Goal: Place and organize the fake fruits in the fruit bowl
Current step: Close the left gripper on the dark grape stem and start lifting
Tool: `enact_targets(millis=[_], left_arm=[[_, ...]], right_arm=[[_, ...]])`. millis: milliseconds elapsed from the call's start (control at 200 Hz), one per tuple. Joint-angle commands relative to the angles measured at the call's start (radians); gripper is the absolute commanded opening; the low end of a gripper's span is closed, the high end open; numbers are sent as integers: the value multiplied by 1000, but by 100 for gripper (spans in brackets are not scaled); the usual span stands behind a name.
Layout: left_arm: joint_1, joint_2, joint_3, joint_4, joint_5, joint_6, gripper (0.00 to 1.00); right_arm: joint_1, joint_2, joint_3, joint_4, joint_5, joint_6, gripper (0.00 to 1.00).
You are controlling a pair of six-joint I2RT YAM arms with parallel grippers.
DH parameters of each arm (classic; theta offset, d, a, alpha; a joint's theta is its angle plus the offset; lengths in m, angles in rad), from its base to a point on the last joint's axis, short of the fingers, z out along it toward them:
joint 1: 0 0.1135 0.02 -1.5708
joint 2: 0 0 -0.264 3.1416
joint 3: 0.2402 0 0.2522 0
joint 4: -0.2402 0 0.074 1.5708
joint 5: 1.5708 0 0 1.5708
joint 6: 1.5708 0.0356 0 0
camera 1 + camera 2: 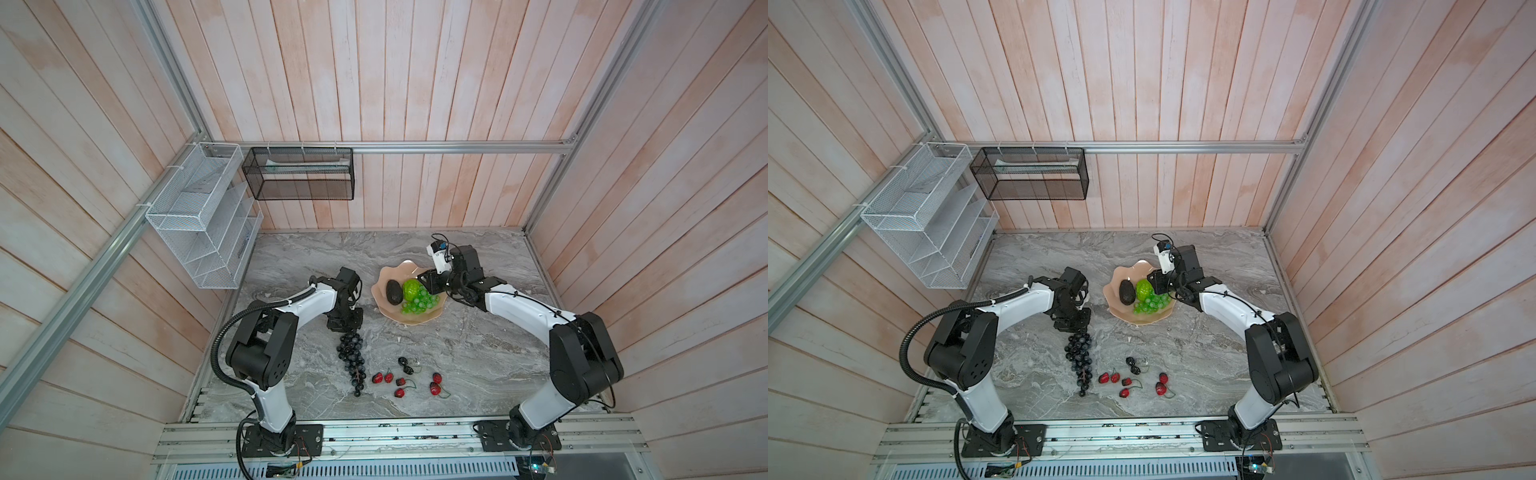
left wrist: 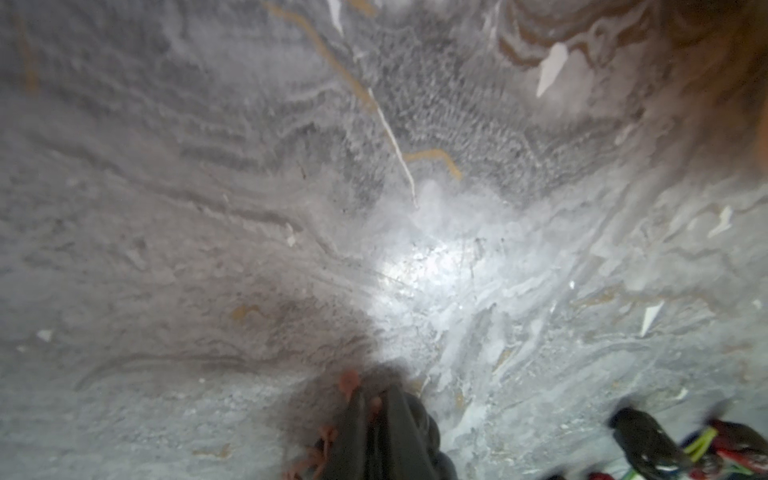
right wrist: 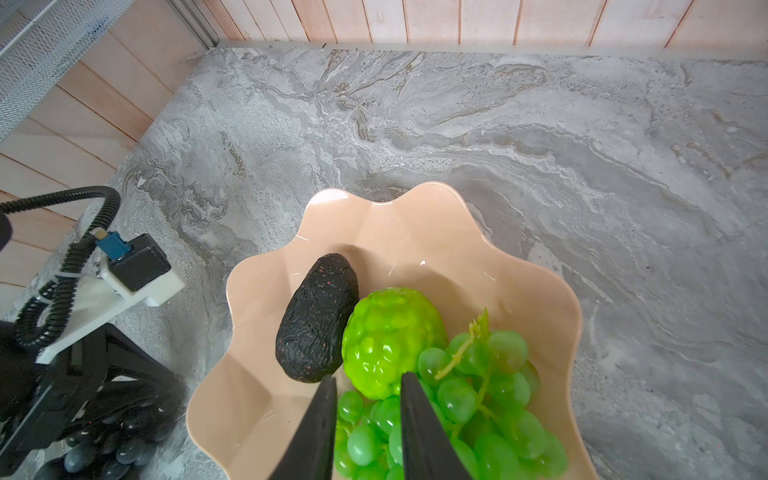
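The peach-pink fruit bowl (image 1: 399,270) (image 1: 1129,270) (image 3: 415,232) holds a black avocado (image 1: 394,291) (image 3: 318,318), a bright green knobbly fruit (image 1: 411,289) (image 3: 390,336) and a green grape bunch (image 1: 417,305) (image 3: 490,399). Over the bowl's right side my right gripper (image 1: 426,290) (image 3: 368,380) hovers open, with green grapes seen below through the gap. The dark purple grape bunch (image 1: 351,357) (image 1: 1079,357) lies on the table left of the bowl. My left gripper (image 1: 347,328) (image 2: 374,395) is shut on the brown stem (image 2: 348,380) at its far end. Red cherries (image 1: 382,377) and black berries (image 1: 405,365) lie near the front.
A white wire basket (image 1: 199,220) and a black mesh basket (image 1: 299,174) hang on the walls at the back left. The red cherries (image 1: 435,384) lie on the marble at the front centre. Wooden walls close in the table on three sides.
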Motion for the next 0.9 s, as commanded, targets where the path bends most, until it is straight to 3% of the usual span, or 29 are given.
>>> enact_targets(millis=[0,150,895], left_arm=[[-1,-54,-9,-14,13,-4,4],[-1,-109,-43,-2,34,-19,0],[11,-413,-85,-7,217,-93,0]], right_arm=[[-1,-25,-21,26,12,2,28],[-2,-31,-21,29,7,8,28],[-2,-91,-19,41,7,29,27]])
